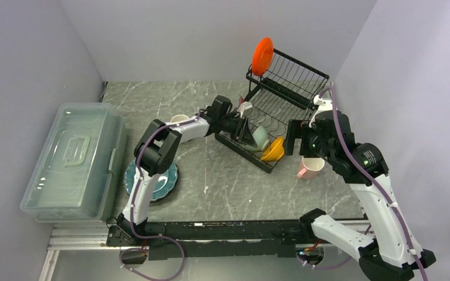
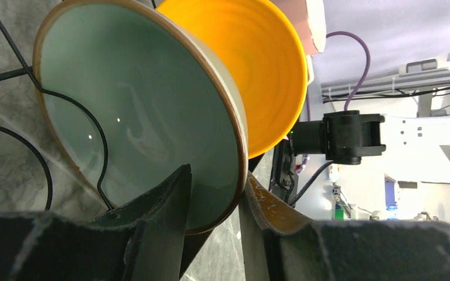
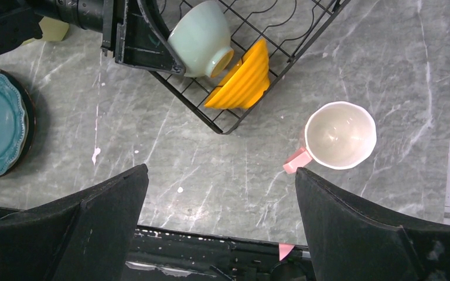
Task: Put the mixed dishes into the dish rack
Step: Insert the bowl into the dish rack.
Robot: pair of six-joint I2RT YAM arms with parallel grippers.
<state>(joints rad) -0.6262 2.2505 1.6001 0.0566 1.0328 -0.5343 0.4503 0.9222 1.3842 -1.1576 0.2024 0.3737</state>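
Two bowls lay on their sides in the lower tray of the dish rack [image 1: 296,76], touching: the pale green bowl [image 2: 135,105] nested against the orange-yellow bowl [image 2: 263,70] behind it. The left pincer [image 2: 215,175] straddled the green bowl's rim, one finger inside and one outside. The fingers stood apart, wider than the wall between them, with a gap showing on the inner side. The small orange-red plate [image 1: 262,55] stood upright at the far left corner of the raised basket tier.

The right pincer [image 3: 221,172] hung above the desk [image 1: 211,175] near the rack's near corner, fingers spread wide and holding nothing. The pink mug [image 3: 340,136] sat upright on the desk just beside that corner. The teal plates [image 1: 164,181] lay stacked under the left arm, well apart from the rack. The pale yellow mug [image 1: 180,119] stood behind that arm. A clear lidded bin [image 1: 73,161] sat at the desk's left edge.
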